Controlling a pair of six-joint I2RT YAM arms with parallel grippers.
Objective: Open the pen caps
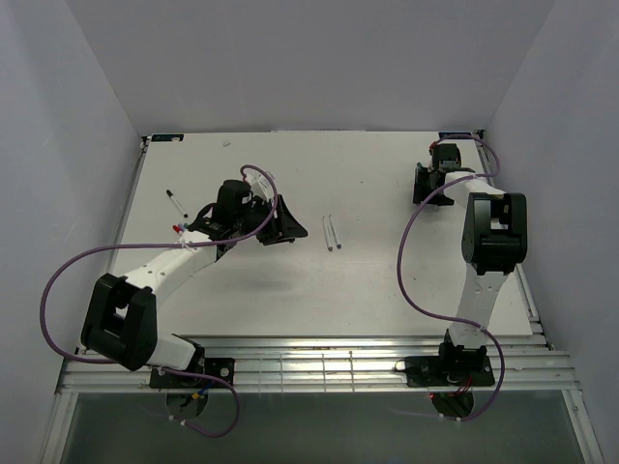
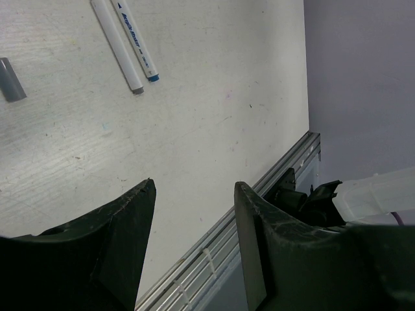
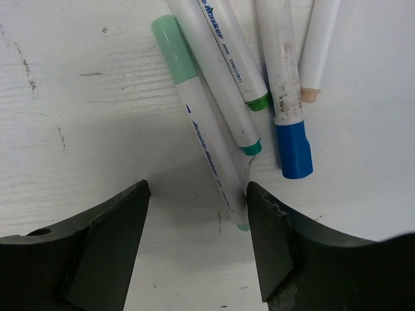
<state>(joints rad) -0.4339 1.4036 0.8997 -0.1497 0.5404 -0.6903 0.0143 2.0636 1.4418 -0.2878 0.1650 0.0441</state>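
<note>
Lone pen point(image 1: 174, 200): far left on the surface point(image 1: 387, 290), dark-tipped, well apart from the others.
Loose caps point(image 1: 179, 229): red and blue specks beside the left arm.
Left claw point(image 2: 193, 188): fingers apart, empty, over bare surface.
Grey cap point(image 2: 11, 79): loose, near the pair.
Pen pair point(image 2: 135, 39): mid-surface, side by side, grey and blue ends.
Right claw point(image 3: 198, 186): fingers apart, gripping nothing, low over a far-right cluster.
Mint pen point(image 3: 207, 136): mint cap point(image 3: 174, 48) on, its other end between the fingers.
Blue cap point(image 3: 293, 146): on its pen, just beside.
</note>
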